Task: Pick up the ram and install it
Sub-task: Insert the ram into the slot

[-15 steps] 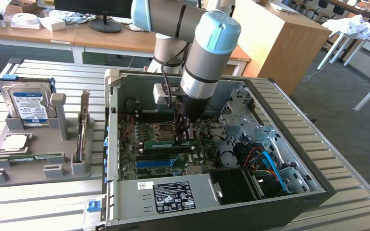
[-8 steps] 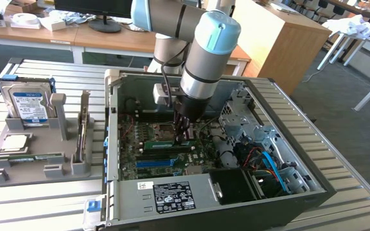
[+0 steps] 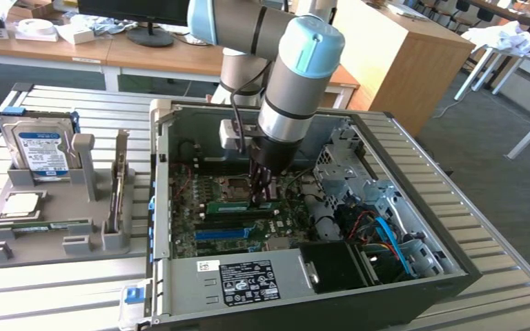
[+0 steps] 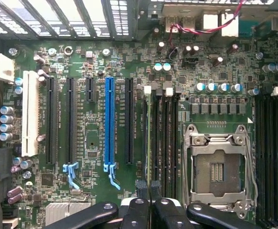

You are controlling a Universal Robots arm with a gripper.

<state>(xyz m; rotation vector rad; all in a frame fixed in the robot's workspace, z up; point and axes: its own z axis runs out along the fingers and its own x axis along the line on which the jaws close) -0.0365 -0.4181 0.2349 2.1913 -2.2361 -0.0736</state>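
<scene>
Table (image 3: 53, 293): we see a slatted metal top carrying the whole setup.
Exterior view's left: a grey holder tray (image 3: 58, 205) sits flat on the slats.
Exterior view's right: an open computer case (image 3: 366, 307) lies on its side, just beside the tray.

Hand (image 3: 263, 196) on ram (image 3: 231, 205) inside computer case (image 3: 339, 314)

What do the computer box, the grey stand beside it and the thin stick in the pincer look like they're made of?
The computer box: sheet metal, it seems, dull grey with folded edges and punched holes. The grey stand: probably plastic, matt and evenly coloured, with chunky slots. The stick, gripped in the shut pincer: green circuit board, likely a glass-fibre laminate, seen edge-on.
</scene>
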